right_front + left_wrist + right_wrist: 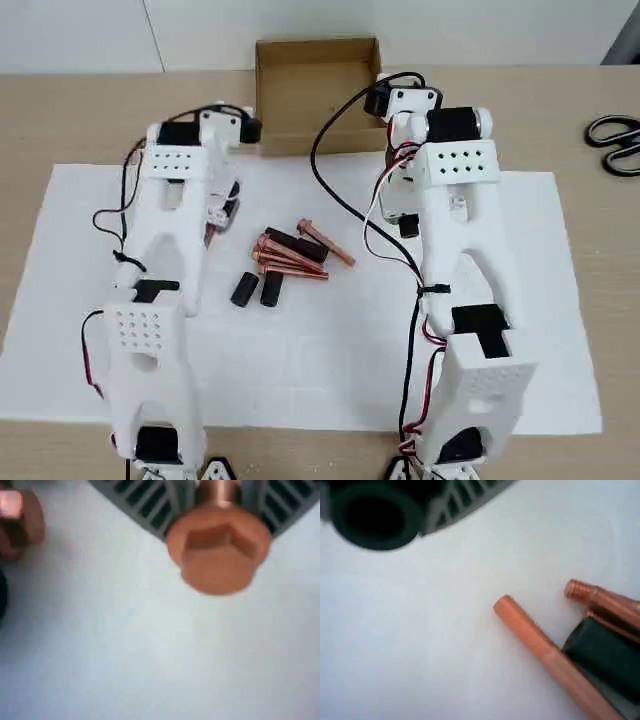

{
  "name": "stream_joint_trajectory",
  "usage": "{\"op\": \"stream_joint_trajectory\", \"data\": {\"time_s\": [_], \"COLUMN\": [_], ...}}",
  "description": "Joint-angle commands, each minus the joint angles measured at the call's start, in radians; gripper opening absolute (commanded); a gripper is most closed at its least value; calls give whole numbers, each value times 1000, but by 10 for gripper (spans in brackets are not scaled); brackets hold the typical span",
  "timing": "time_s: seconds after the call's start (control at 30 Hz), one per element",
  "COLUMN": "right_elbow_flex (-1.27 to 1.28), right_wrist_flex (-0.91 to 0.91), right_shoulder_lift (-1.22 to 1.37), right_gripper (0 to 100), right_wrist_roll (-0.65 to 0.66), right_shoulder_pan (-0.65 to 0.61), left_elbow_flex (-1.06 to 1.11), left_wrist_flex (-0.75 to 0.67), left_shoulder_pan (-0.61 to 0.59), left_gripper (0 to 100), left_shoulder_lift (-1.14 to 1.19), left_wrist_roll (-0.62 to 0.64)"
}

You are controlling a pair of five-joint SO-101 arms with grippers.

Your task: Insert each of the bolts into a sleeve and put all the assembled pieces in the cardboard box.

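My left gripper [222, 212] hangs low over the white sheet, left of the pile, and is shut on a copper bolt [218, 555]. The bolt's hex head faces the left wrist camera between the grey ribbed fingers [142, 500]. My right gripper [405, 220], right of the pile, is shut on a black sleeve [374, 516] whose open bore faces the right wrist camera. Loose copper bolts [290, 255] and black sleeves [258, 289] lie heaped mid-table between the arms. The cardboard box [318, 92] stands open at the back.
A white sheet [300, 360] covers the table under both arms. Black scissors [615, 140] lie at the far right edge. Cables hang from both arms near the box. A bolt shaft [540, 647] and a sleeve [605, 655] lie close below the right gripper.
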Motion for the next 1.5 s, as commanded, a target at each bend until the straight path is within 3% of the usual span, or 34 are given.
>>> {"op": "stream_joint_trajectory", "data": {"time_s": [0.0, 0.2, 0.47, 0.7, 0.93, 1.23, 1.47], "right_elbow_flex": [-54, -55, -18, 169, 385, 752, 1129], "right_wrist_flex": [13, 13, 13, -2, -74, -271, -591], "right_shoulder_lift": [-73, -130, -533, -911, -1144, -1414, -1684], "right_gripper": [3, 3, 3, 3, 3, 3, 3], "right_wrist_roll": [-9, -6, -5, -5, -5, -5, -12], "right_shoulder_pan": [-2, 2, -42, -127, -53, -48, -51], "left_elbow_flex": [-99, -64, 36, 183, 283, 392, 458], "left_wrist_flex": [40, 40, 40, 40, 38, 38, 23], "left_shoulder_pan": [-8, -43, -97, -98, -98, -97, -94], "left_gripper": [7, 7, 7, 7, 7, 7, 7], "left_shoulder_lift": [-80, -192, -446, -684, -842, -1088, -1267], "left_wrist_roll": [8, 21, 35, 35, 34, 31, 34]}}
